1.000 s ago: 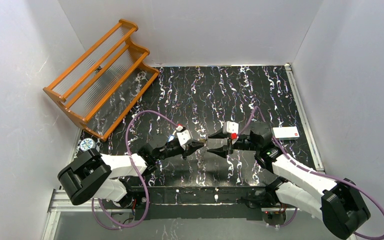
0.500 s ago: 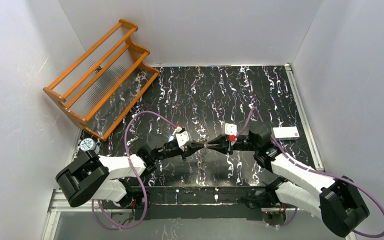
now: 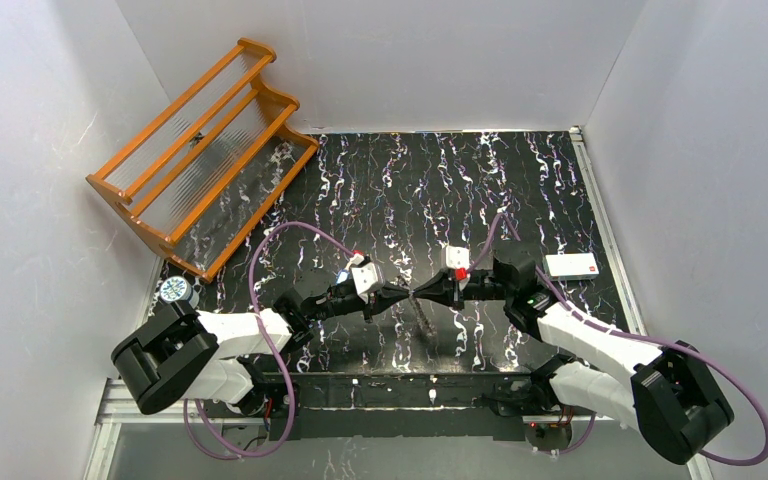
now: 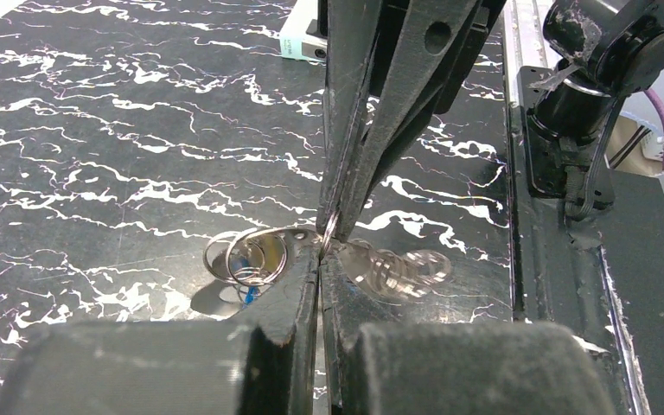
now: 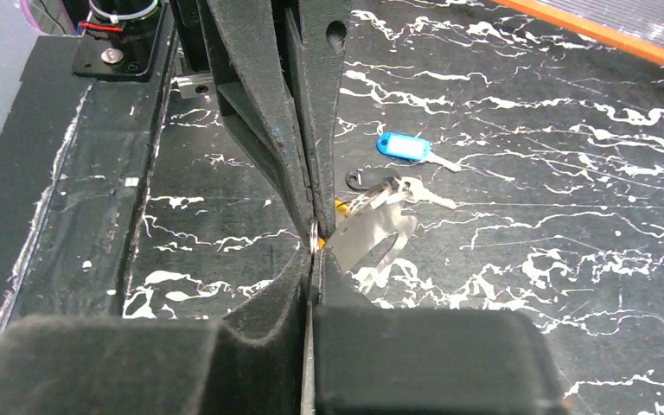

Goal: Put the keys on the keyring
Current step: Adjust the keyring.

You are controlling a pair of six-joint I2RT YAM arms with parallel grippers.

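The left gripper (image 4: pixel 322 257) and right gripper (image 5: pixel 311 258) meet tip to tip above the black marbled bench (image 3: pixel 520 180). Both sets of jaws are closed on the rim of the thin silvery metal keyring (image 5: pixel 370 229), which hangs beside them. A blue-headed key (image 5: pixel 405 146) lies on the bench, apart.

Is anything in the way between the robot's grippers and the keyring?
No, nothing visible is in the way. The left gripper and the right gripper meet tip to tip, both pinched right on the keyring. A blurry bunch dangles just beside it.
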